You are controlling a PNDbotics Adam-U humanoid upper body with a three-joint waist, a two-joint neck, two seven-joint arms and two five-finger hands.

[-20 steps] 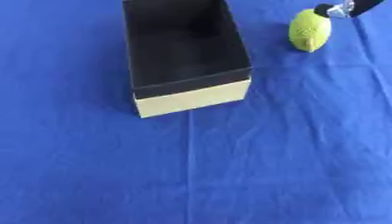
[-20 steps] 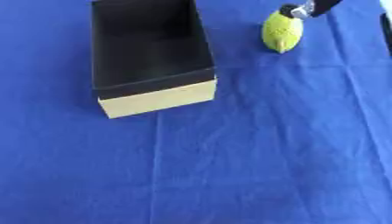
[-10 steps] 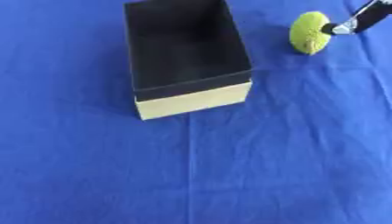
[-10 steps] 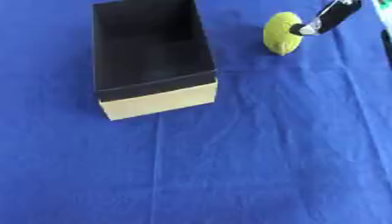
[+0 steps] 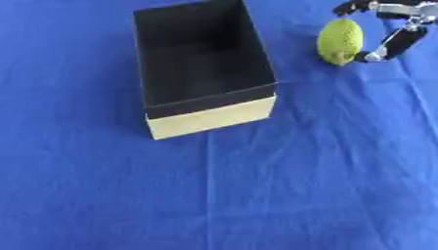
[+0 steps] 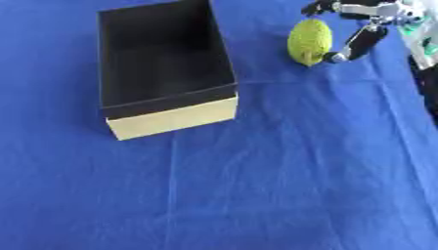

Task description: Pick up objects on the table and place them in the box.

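A yellow-green, lemon-shaped fruit point(image 5: 339, 41) lies on the blue cloth at the far right, to the right of the box. My right hand point(image 5: 395, 43) reaches in from the upper right corner. One finger curls over the fruit's top and another touches its lower right side, so the hand brackets it. The box point(image 5: 209, 99) is open, black inside with a tan front wall, and stands at the upper middle with nothing visible in it. My left hand shows in neither view.
Blue cloth point(image 5: 256, 195) covers the whole table, with creases and bare room in front of the box. In the right eye view part of my right arm shows dark at the right edge.
My right hand has come further in around the fruit. Its fingers were at the fruit's top, then its right side, and now sit over the top and lower right. The fruit has hardly moved.
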